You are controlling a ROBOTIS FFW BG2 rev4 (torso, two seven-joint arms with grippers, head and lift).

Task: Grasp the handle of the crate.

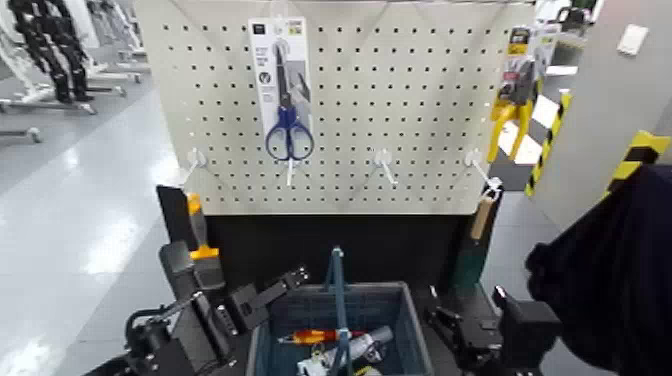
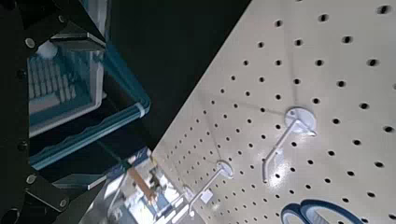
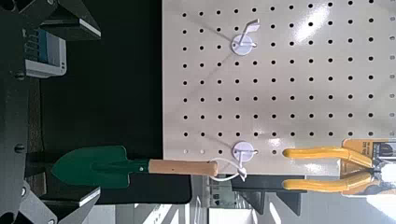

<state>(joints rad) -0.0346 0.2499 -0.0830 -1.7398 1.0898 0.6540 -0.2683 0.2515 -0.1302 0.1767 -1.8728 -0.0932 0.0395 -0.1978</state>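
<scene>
Reaching in low from the robot's left with the left gripper (image 2: 101, 112), angling toward the crate's near-centre strap and holding both fingers spread wide, with nothing clamped between them. Pointing those fingers inward across the left side of the crate (image 1: 410, 322), beside the handle (image 1: 339, 292) and apart from it in the head view. Framing part of the blue strap beyond the open fingers in the left wrist view. Holding the right gripper (image 3: 98, 112) low on the other side, just off the crate's right, also opening wide around nothing. Showing a corner of the crate past one of its fingers in the right wrist view. Standing upright over the middle of the crate, as a narrow blue bar seen nearly edge-on: the handle, rising above the rim. Lying inside the crate, beneath the strap: a red-and-orange tool (image 1: 310, 337) and a grey item (image 1: 374, 342), partly overlapping others too unclear to name. Hanging farther out, to the left: an orange-handled scraper (image 1: 200, 235); to the right: a green trowel (image 3: 93, 167) with a wooden grip. Rising behind everything: a pale pegboard (image 1: 340, 110), carrying blue-handled scissors (image 1: 289, 135) on a card left of centre and yellow-handled pliers (image 1: 511, 120) near its right edge.
</scene>
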